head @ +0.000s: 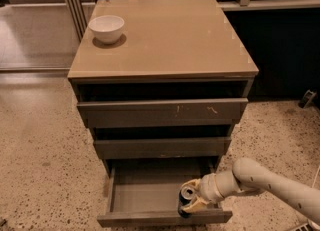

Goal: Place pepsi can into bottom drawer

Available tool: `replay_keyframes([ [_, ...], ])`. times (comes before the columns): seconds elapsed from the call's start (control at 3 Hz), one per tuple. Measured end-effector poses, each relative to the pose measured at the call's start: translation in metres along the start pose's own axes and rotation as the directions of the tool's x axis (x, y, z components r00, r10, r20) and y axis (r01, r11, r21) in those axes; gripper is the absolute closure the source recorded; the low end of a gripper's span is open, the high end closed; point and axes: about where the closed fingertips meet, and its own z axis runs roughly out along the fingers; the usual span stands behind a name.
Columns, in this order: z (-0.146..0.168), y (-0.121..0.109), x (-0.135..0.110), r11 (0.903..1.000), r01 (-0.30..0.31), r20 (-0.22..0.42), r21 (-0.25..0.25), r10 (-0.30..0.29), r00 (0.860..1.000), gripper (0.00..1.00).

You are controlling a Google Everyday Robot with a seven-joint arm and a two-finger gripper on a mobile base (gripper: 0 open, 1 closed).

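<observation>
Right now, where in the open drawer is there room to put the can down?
In the bottom drawer, the grey floor is bare from the left wall across to the middle. The right front corner is crowded: the hand holds the pepsi can just above it. The cabinet top is bare too, right of the white bowl.

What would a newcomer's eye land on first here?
First, the white arm reaching in from the right, its gripper clasping the pepsi can upright just above the open bottom drawer, near its front right corner. Next, the white bowl at the back left of the tan cabinet top.
</observation>
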Motion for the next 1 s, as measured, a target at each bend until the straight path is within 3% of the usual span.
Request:
replay_keyframes([
  [0.33, 0.003, 0.001, 0.003, 0.9998, 0.021, -0.014, 0.0, -0.021, 1.0, 1.0],
  [0.67, 0.012, -0.006, 0.023, 0.9954, 0.094, -0.054, 0.019, -0.093, 0.994, 1.0],
  [1.0, 0.022, -0.023, 0.042, 0.9815, 0.186, -0.081, 0.047, -0.182, 0.98, 1.0],
])
